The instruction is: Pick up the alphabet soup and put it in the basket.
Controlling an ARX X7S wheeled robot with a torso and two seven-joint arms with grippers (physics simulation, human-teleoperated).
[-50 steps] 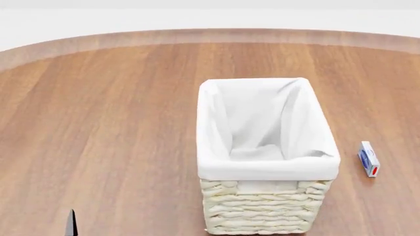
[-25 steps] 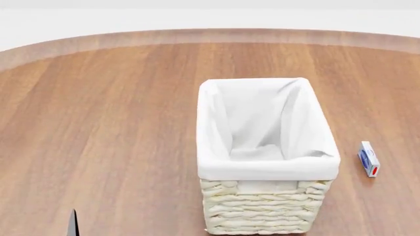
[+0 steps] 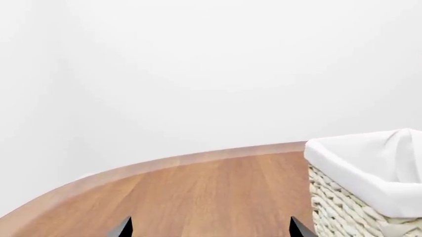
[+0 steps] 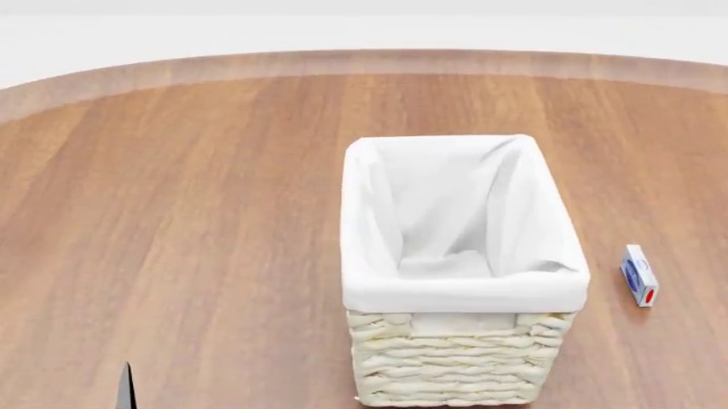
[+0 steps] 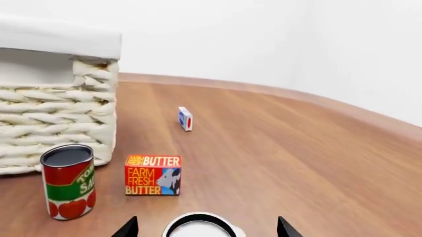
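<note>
The cream wicker basket [image 4: 455,273] with a white liner stands in the middle of the wooden table; it also shows in the left wrist view [image 3: 369,187] and the right wrist view [image 5: 56,98]. In the right wrist view a white can top with a dark ring [image 5: 199,227] lies between the spread tips of my right gripper [image 5: 205,231]; this looks like the alphabet soup, its label hidden. My left gripper [image 3: 209,229] is open and empty over bare table beside the basket; one tip shows in the head view [image 4: 125,388].
A red-and-green tomato sauce can [image 5: 68,180] and a butter box [image 5: 153,175] stand near the basket's front. A small blue-and-white box [image 4: 639,274] lies right of the basket, also in the right wrist view [image 5: 185,119]. The table's curved edge [image 4: 364,61] runs behind.
</note>
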